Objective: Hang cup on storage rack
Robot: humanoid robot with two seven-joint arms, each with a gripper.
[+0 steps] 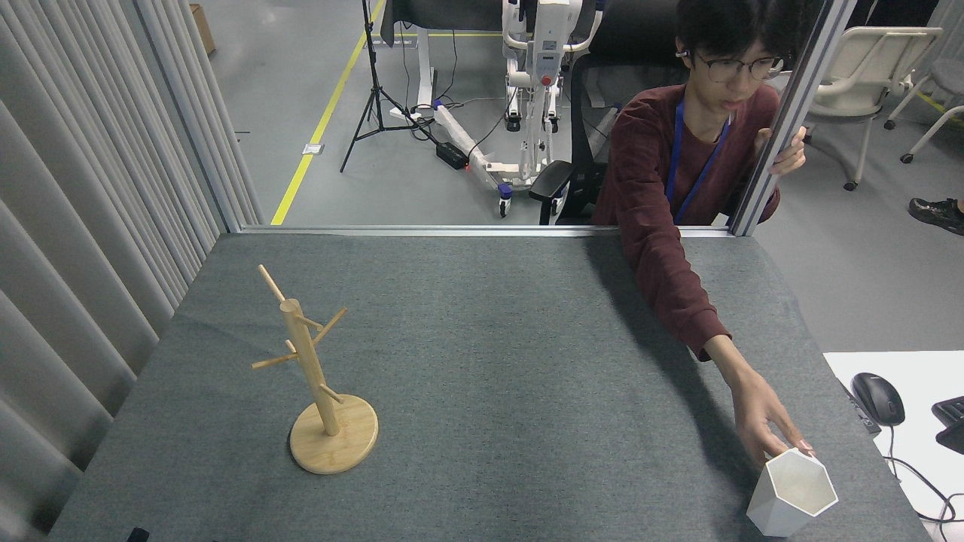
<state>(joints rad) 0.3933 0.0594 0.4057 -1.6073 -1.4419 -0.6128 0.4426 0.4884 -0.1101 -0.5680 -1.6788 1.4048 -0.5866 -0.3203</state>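
While cup (791, 493) sits upright near bench (527, 376) front-right corner, far right of storage rack (320, 369), task not started: nothing hung, all pegs bare. Cup interior empty as far as visible. Person's hand (764, 421) touching cup rim. Robot hands out of view, state unknown.

I count one cup (791, 493) and one rack (324, 391) on the one grey table (512, 361). On the rack I can make out five pegs, though one may be hidden behind the pole. One person (678, 181) sits across from me, with one hand (764, 421) at the cup and the other on a post. One mouse (878, 397) lies to the right. One tripod (373, 98) stands behind.
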